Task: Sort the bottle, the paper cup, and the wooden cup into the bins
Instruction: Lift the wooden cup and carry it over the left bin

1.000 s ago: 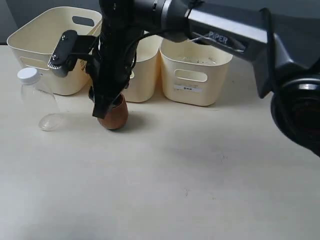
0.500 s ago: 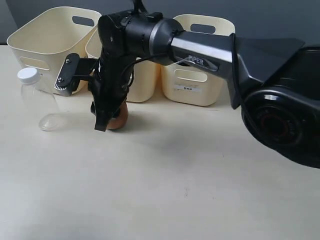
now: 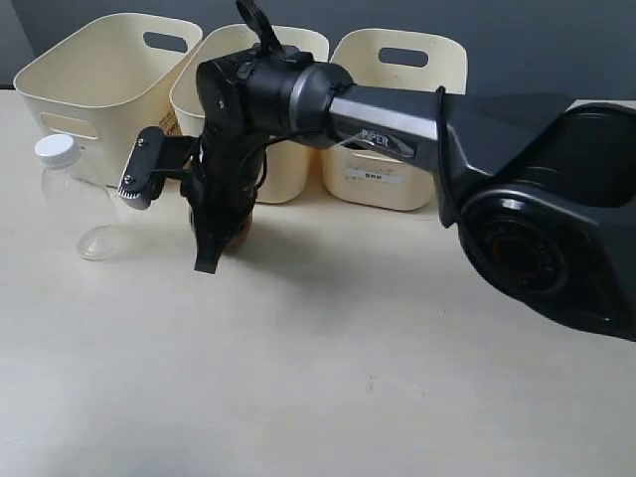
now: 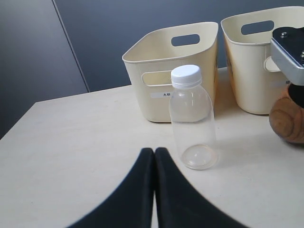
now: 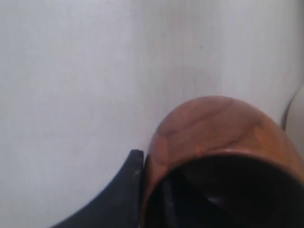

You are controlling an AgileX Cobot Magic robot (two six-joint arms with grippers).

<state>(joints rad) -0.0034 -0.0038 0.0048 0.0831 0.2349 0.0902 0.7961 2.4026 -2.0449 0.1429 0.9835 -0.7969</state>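
Observation:
The wooden cup is brown with a dark inside. My right gripper is shut on its wall, one finger outside and one inside. In the exterior view the right gripper reaches across to the left, and the wooden cup shows only as a sliver behind it. The clear bottle with a white cap stands upright on the table to the cup's left. My left gripper is shut and empty, well away from the bottle. The paper cup is out of view.
Three cream bins stand in a row at the back: left bin, middle bin, right bin. The right arm's black link stretches across in front of the middle and right bins. The arm's dark round joint sits at the right.
The right arm has swung lower and a little rightwards; its wrist camera dropped towards the table. The wooden cup is now in the gripper and shows less. The bottle has not moved.

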